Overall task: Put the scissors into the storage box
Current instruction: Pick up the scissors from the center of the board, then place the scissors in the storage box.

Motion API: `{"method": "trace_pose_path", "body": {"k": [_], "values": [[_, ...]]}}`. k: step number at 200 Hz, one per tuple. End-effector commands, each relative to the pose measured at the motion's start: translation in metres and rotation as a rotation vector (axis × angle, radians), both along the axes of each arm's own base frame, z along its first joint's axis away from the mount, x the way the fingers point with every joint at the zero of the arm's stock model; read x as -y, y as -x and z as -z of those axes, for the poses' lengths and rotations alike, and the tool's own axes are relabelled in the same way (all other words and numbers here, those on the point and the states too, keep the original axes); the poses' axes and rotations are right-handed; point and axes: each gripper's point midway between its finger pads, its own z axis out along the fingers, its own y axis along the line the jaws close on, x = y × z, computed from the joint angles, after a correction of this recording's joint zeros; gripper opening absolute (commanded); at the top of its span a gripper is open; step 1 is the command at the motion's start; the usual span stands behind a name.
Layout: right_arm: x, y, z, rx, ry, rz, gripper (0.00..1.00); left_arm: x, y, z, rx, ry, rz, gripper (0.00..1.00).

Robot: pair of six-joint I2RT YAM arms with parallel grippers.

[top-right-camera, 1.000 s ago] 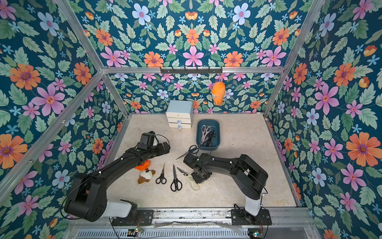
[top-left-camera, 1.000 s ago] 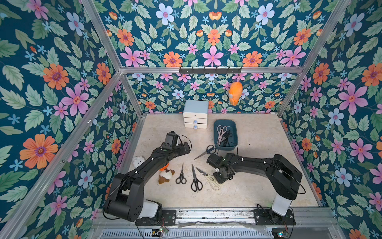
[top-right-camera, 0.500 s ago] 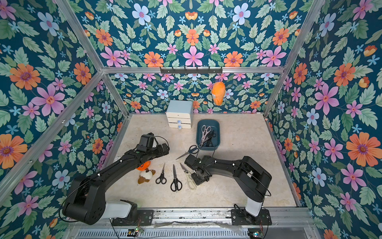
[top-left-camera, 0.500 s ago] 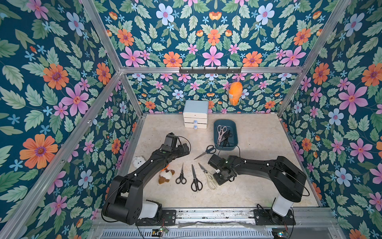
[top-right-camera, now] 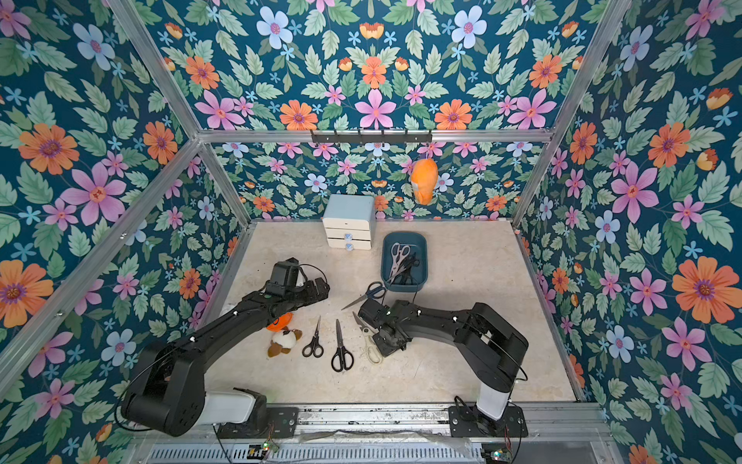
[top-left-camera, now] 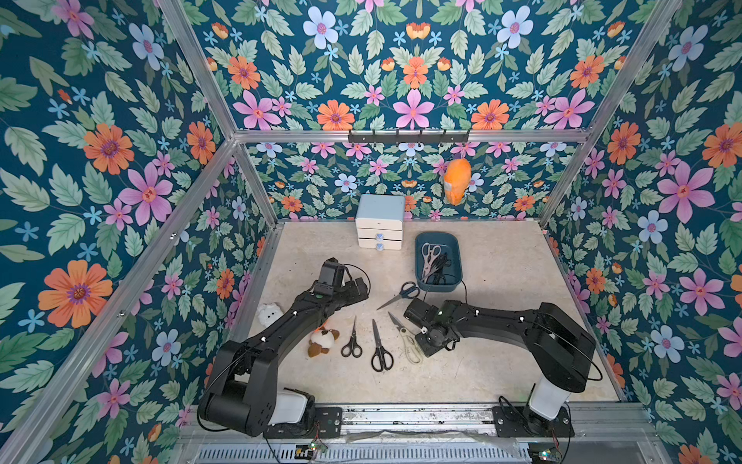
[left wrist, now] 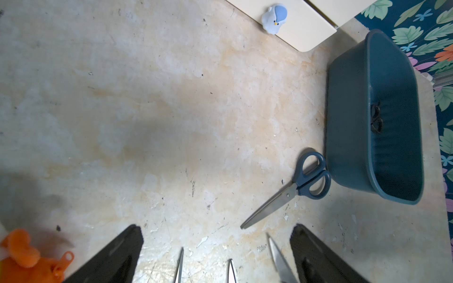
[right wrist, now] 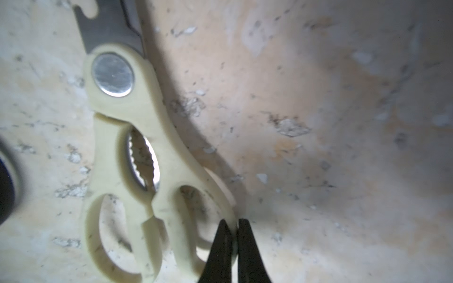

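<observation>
Cream kitchen scissors [top-left-camera: 407, 341] lie on the table floor. My right gripper [right wrist: 235, 224] is shut on the outer edge of one of their handle loops [right wrist: 220, 196], low over the floor. A dark-blue-handled pair [top-left-camera: 401, 293] lies just in front of the teal storage box [top-left-camera: 439, 286], which holds several scissors [top-left-camera: 431, 257]. Two black-handled pairs, a small one [top-left-camera: 352, 341] and a longer one [top-left-camera: 379, 349], lie left of the cream pair. My left gripper [left wrist: 217, 227] hovers open above their blade tips, holding nothing.
A white-and-blue drawer cabinet [top-left-camera: 380, 221] stands at the back, left of the box. A brown-and-white plush toy [top-left-camera: 323, 341] and a white plush [top-left-camera: 270, 313] lie under my left arm, next to an orange toy [left wrist: 22, 254]. An orange bag [top-left-camera: 456, 180] hangs on the back wall.
My right gripper's fingers have closed on the cream scissors' handle loop, and the wrist shifted slightly. The left arm has hardly moved.
</observation>
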Motion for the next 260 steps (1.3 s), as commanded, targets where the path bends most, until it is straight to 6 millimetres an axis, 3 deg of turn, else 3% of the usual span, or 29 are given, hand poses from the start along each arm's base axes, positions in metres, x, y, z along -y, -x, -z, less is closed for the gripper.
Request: {"method": "trace_pose_path", "body": {"k": [1, 43, 93, 119, 170, 231, 260], "values": [[0.002, -0.018, -0.029, 0.107, 0.025, 0.016, 0.00, 0.002, -0.006, 0.000, 0.019, 0.004, 0.004, 0.99], [-0.007, -0.049, -0.071, 0.230, 0.038, 0.031, 0.00, 0.009, -0.014, 0.008, -0.003, 0.034, -0.005, 0.99], [-0.008, -0.103, -0.098, 0.293, 0.071, 0.158, 0.00, 0.012, -0.025, 0.011, -0.012, 0.027, 0.000, 0.99], [0.006, -0.135, -0.107, 0.314, 0.110, 0.252, 0.00, 0.013, -0.030, 0.011, -0.016, 0.021, -0.008, 0.99], [0.041, -0.179, -0.110, 0.288, 0.132, 0.400, 0.00, 0.006, -0.031, 0.008, -0.003, 0.005, -0.048, 0.99], [0.069, -0.214, -0.090, 0.194, 0.054, 0.584, 0.00, -0.003, -0.030, 0.011, 0.006, -0.008, -0.098, 0.99], [0.071, -0.221, -0.073, 0.150, 0.034, 0.611, 0.00, -0.005, -0.029, 0.011, 0.009, -0.010, -0.113, 0.99]]}}
